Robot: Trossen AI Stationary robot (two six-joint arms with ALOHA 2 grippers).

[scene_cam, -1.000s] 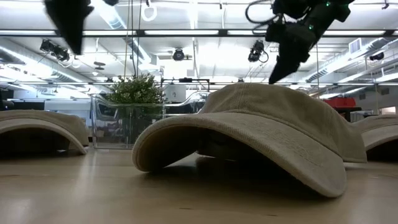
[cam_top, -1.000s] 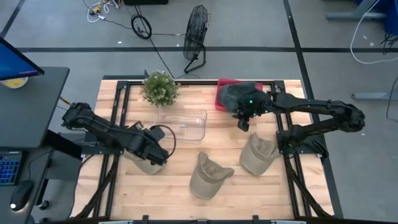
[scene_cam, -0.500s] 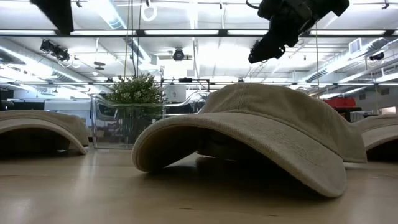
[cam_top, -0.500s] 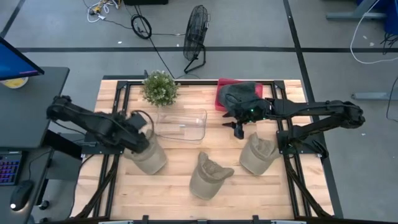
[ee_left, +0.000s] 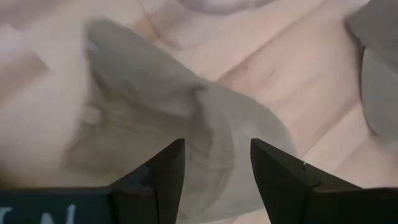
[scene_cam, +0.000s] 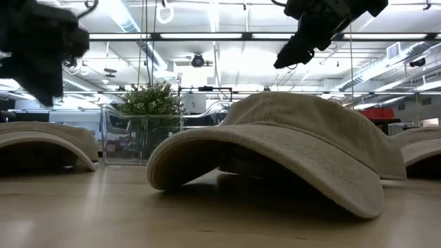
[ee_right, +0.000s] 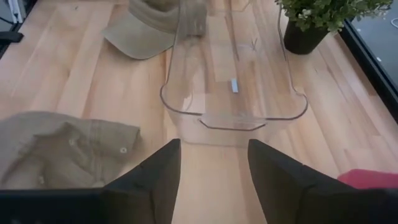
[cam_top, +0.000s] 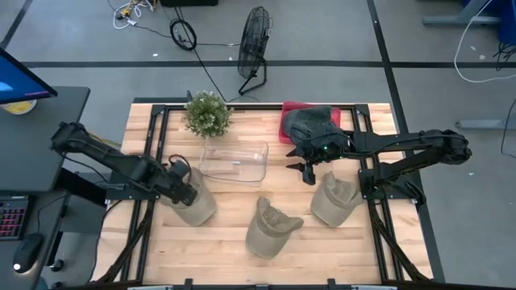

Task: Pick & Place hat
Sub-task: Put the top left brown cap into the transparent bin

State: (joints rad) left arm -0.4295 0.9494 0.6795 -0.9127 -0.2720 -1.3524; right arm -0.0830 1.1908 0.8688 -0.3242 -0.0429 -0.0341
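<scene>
Three khaki hats lie crown-up on the wooden table: a left one (cam_top: 196,206), a middle one (cam_top: 270,227) and a right one (cam_top: 334,200). My left gripper (cam_top: 184,190) hovers open above the left hat (ee_left: 186,118), well clear of it in the low view (scene_cam: 34,58). My right gripper (cam_top: 308,171) is open and empty in the air between the clear bin (cam_top: 235,161) and the right hat; it looks across the bin (ee_right: 233,81). A dark hat (cam_top: 313,122) rests on a red tray at the far edge.
A potted plant (cam_top: 207,113) stands at the far edge beside the clear bin. The red tray (cam_top: 287,121) sits far right of the bin. Bare wood lies along the near edge in front of the hats. A desk and monitor stand off the table's left side.
My left gripper stayed above the left hat and came down lower. My right gripper moved from beside the dark hat toward the near edge and tipped from pointing down to more level.
</scene>
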